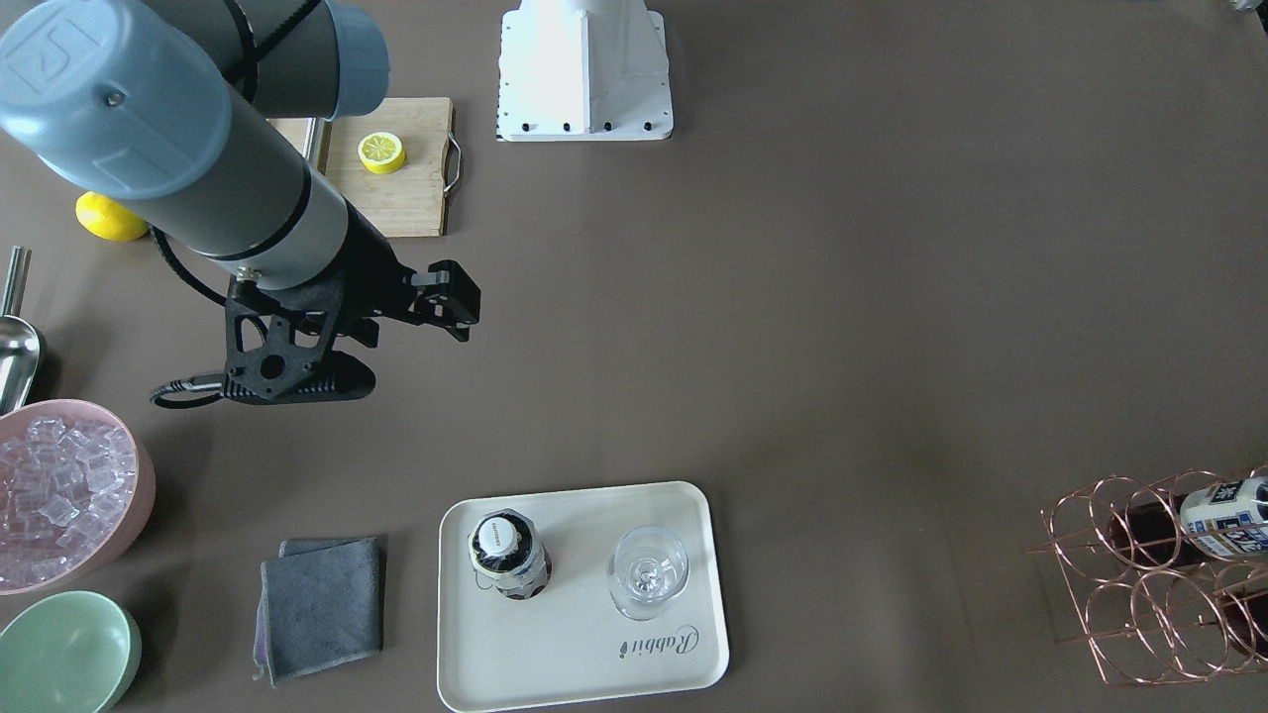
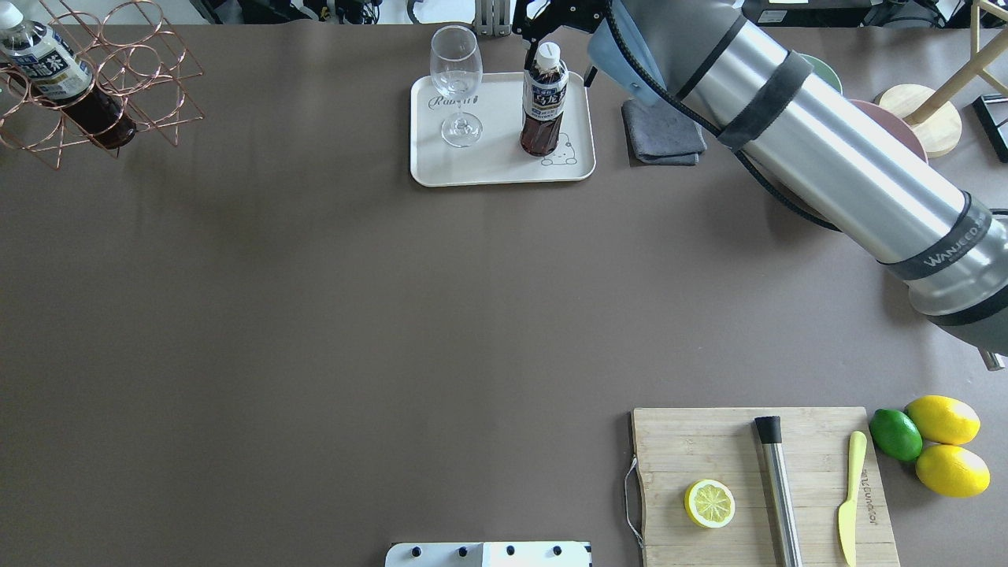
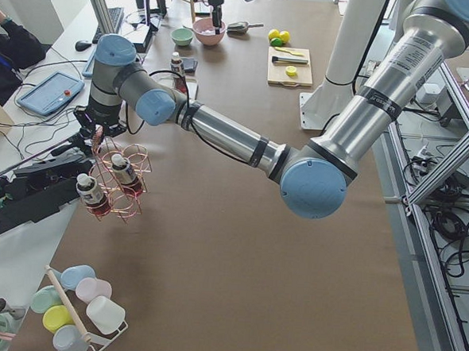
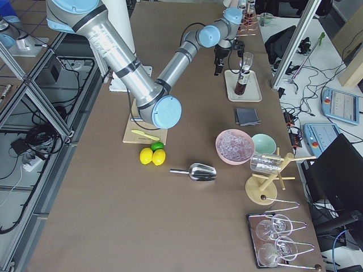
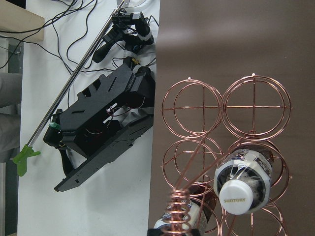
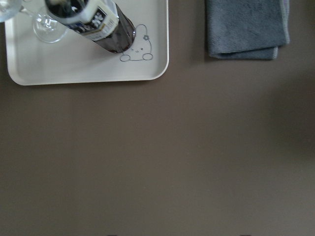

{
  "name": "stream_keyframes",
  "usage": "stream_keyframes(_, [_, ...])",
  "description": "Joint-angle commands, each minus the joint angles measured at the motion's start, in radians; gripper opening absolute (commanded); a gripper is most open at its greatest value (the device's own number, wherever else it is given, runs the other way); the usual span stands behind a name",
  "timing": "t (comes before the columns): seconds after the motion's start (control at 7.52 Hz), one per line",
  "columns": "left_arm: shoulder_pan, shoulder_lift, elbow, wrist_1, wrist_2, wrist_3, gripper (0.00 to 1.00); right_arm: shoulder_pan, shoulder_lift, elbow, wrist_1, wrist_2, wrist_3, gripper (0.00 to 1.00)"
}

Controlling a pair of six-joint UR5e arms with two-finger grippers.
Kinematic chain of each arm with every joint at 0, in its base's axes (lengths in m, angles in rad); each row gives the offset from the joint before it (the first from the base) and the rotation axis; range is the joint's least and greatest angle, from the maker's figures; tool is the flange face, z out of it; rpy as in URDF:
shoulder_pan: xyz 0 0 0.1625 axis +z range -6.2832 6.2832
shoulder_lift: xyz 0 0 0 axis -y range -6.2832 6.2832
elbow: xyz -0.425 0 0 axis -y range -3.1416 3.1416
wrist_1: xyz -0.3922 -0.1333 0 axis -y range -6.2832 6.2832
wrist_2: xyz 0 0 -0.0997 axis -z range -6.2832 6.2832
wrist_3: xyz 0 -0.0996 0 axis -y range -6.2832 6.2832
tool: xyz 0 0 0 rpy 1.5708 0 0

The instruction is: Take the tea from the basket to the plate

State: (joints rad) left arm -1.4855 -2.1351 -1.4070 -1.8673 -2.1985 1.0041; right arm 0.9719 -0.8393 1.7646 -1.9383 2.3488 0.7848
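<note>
I read "SUNTORY" on the bottle cap [image 5: 242, 196] in the basket [image 5: 192, 109], lower right. The tea [image 1: 507, 557] stands on the "Rabbit" plate [image 1: 535, 654]. My right gripper [image 1: 464, 307] looks parted, empty; the left gripper [image 3: 97, 135]: closed on the basket.

The bench [image 2: 315, 315] is a wide, plain brown surface. At its far edge, about the middle, lies the cream plate [image 2: 488, 165]. Just beside it, on the robot's right and not touching, lies a folded grey cloth [image 2: 661, 134]. Further right are a mint-green bowl [image 1: 64, 654], a pink bowl [image 1: 139, 485] and a metal scoop [image 1: 15, 347]. A round wooden stand foot [image 2: 920, 118] is also at that end. The copper wire basket [image 2: 157, 79] is at the far corner on the robot's left. Near the robot's right side lies a wooden cutting board [image 2: 709, 441]. Just beside it are a lime [image 2: 895, 434] and two lemons [image 2: 943, 420]. The white robot base [image 1: 584, 69] stands at the near edge.
</note>
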Motion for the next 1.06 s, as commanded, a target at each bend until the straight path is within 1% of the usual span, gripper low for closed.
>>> stream_keyframes(0.0, [0.039,-0.046,0.095,-0.078,0.084,0.042,0.0,0.051,-0.403,0.359,-0.05,-0.083,-0.25,0.94])
stream_keyframes(0.13, [0.057,-0.046,0.111,-0.101,0.12,0.042,0.0,0.112,-0.517,0.377,-0.041,-0.074,-0.454,0.95])
stream_keyframes(0.27, [0.07,-0.046,0.134,-0.139,0.12,0.041,0.0,0.179,-0.606,0.374,-0.039,-0.074,-0.593,0.96])
stream_keyframes(0.4, [0.071,-0.045,0.134,-0.144,0.12,0.041,0.0,0.209,-0.682,0.356,-0.037,-0.078,-0.702,0.98])
stream_keyframes(0.53, [0.073,-0.045,0.134,-0.144,0.12,0.041,0.0,0.259,-0.734,0.29,-0.012,-0.08,-0.787,0.98])
stream_keyframes(0.67, [0.079,-0.045,0.132,-0.145,0.122,0.038,0.0,0.321,-0.783,0.209,0.072,-0.077,-0.839,0.99])
stream_keyframes(0.93, [0.08,-0.042,0.132,-0.145,0.135,0.034,0.0,0.398,-0.886,0.06,0.275,-0.059,-0.916,0.99])
